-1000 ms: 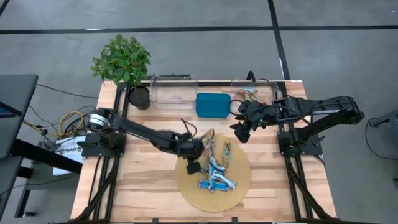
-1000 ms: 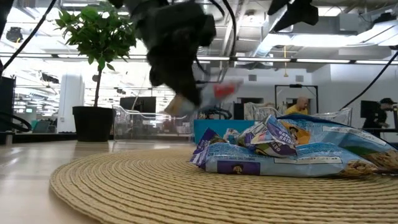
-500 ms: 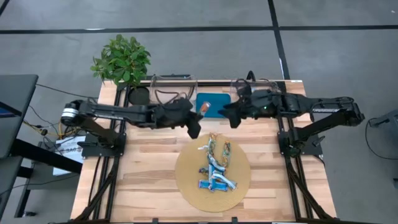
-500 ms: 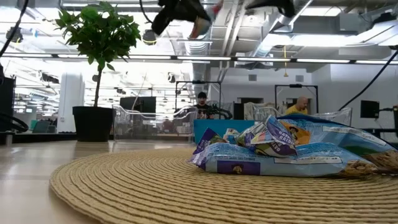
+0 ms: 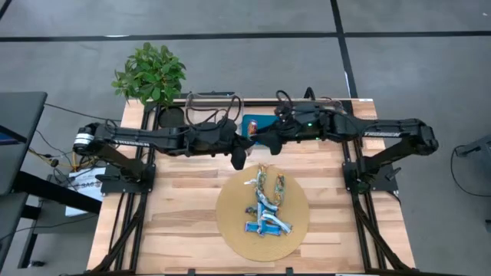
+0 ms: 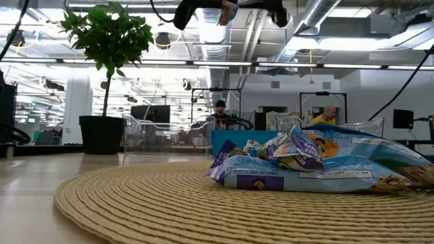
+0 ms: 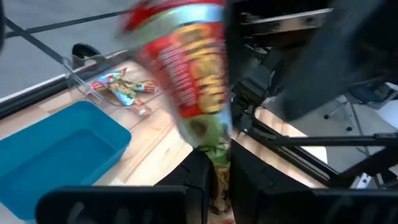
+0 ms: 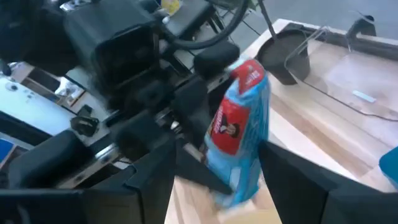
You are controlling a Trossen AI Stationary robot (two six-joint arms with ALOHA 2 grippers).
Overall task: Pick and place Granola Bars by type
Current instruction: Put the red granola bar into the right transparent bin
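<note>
L hand [image 7: 214, 180] pinches the low end of a red-and-tan granola bar [image 7: 193, 68], raised above the bench by the teal tray [image 5: 252, 123]. Bar's long axis stands roughly upright, across the L fingers and in front of the R hand [image 8: 214, 180], whose fingers are spread either side of it (handover, I'd judge). Remaining bars [image 5: 265, 208] lie on the round mat [image 5: 230, 230], overlapping.
</note>
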